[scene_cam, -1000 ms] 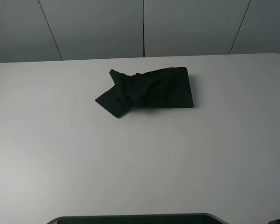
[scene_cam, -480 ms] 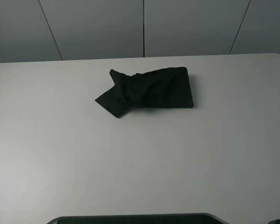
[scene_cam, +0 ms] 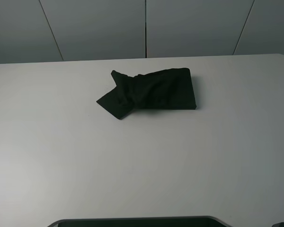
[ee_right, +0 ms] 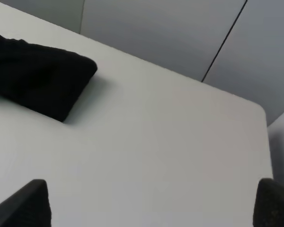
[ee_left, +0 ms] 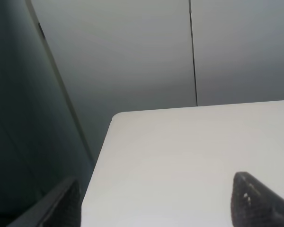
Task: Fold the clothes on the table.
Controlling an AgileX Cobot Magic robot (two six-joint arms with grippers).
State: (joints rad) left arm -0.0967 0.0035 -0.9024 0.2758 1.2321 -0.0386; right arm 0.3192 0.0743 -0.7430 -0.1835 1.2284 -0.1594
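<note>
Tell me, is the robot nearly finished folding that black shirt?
No, the folding hasn't begun. The black shirt lies in a compact bundle on the white table, its right end squared off. Nothing is in hand: the left gripper and right gripper are open and off the cloth. Left to fold: the whole shirt, with the loose, splayed flap at its left end.

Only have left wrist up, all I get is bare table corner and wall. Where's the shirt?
Observer: The black T-shirt lies bunched in the far middle of the white table, per the exterior high view.
Operator: Is it folded neat?
Observer: No. Its right end is squared off, but the left end is twisted, with a flap sticking out toward the near-left.
Operator: Right gripper on it?
Observer: No. The right gripper is open and apart from the shirt, which lies untouched; only the fingertips show in its wrist view.
</note>
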